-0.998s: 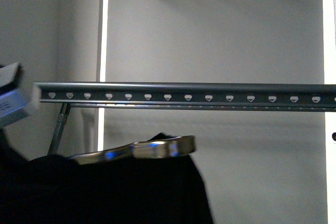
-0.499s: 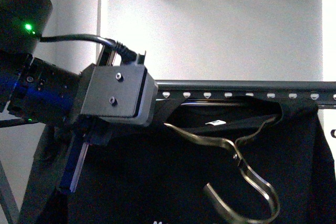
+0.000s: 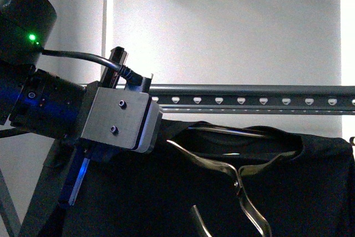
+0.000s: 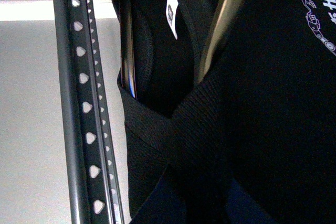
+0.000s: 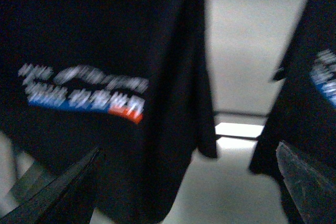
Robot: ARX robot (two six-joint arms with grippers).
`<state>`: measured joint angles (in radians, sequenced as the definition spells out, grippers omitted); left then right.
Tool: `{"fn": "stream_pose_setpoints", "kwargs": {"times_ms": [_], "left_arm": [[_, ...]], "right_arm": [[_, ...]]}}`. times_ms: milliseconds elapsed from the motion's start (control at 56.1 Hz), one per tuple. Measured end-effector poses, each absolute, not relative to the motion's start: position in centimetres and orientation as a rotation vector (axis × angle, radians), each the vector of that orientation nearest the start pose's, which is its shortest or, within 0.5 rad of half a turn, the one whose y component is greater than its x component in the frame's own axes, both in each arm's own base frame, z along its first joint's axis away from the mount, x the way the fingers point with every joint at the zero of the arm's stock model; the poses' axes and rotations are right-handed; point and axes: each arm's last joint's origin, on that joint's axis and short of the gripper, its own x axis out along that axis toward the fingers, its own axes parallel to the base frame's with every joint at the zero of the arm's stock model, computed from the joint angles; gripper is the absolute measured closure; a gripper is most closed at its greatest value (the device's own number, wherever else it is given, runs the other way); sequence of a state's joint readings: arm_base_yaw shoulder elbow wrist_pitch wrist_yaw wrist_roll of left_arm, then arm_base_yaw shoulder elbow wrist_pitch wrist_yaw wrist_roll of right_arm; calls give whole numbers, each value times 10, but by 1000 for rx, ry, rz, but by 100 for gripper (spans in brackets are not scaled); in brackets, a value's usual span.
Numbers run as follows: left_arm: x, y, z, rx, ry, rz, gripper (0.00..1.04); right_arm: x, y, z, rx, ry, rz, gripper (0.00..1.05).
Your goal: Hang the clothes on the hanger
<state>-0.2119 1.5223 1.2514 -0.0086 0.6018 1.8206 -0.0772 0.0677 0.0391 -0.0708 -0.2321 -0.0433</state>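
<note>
The clothes (image 3: 288, 187), a black T-shirt, hang just below a perforated metal rail (image 3: 249, 100) in the front view. The shiny metal hanger (image 3: 233, 171) shows through the neck opening, its hook pointing down and running out of frame. My left arm (image 3: 113, 119) fills the left side, against the shirt's edge. In the left wrist view my left gripper (image 4: 194, 200) is shut on the shirt's shoulder (image 4: 197, 121), its fingertips buried in dark cloth; a hanger arm (image 4: 227, 19) runs past a white label (image 4: 172, 3). My right gripper (image 5: 184, 203) stands open below the shirt's printed hem (image 5: 84, 94), holding nothing.
The rail (image 4: 73, 103) runs close beside the collar in the left wrist view. A slanted stand leg (image 3: 8, 206) rises at the lower left. A pale wall or curtain (image 3: 233, 31) lies behind. The right wrist view is blurred, with pale floor (image 5: 231, 182) between its fingers.
One second ago my left arm was barely in view, with the hanger low. Since half a second ago, shirt and hanger have sunk below the rail and the hook has dropped further.
</note>
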Motion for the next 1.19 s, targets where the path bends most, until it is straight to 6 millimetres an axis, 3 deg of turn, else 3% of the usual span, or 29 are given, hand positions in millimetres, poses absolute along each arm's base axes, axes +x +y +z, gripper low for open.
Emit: {"fn": "stream_pose_setpoints", "kwargs": {"times_ms": [143, 303, 410, 535, 677, 784, 980, 1194], "left_arm": [[336, -89, 334, 1644, -527, -812, 100], [336, -88, 334, 1648, -527, -811, 100], [336, -89, 334, 1648, -530, -812, 100], [336, -89, 334, 1650, -533, -813, 100], [336, -89, 334, 1650, -533, -813, 100], [336, -89, 334, 1650, -532, -813, 100], [336, -89, 334, 1652, -535, -813, 100], [336, -89, 334, 1653, -535, -813, 100]], "right_arm": [[111, -13, 179, -81, 113, 375, 7], [142, -30, 225, -383, -115, 348, 7], [178, -31, 259, -721, -373, 355, 7], [215, -22, 270, -1104, -588, 439, 7], [257, -20, 266, -1358, -584, 464, 7], [281, -20, 269, -1443, -567, 428, 7], [304, -16, 278, -1483, -571, 371, 7], [333, 3, 281, -1467, -511, 371, 7]]}}
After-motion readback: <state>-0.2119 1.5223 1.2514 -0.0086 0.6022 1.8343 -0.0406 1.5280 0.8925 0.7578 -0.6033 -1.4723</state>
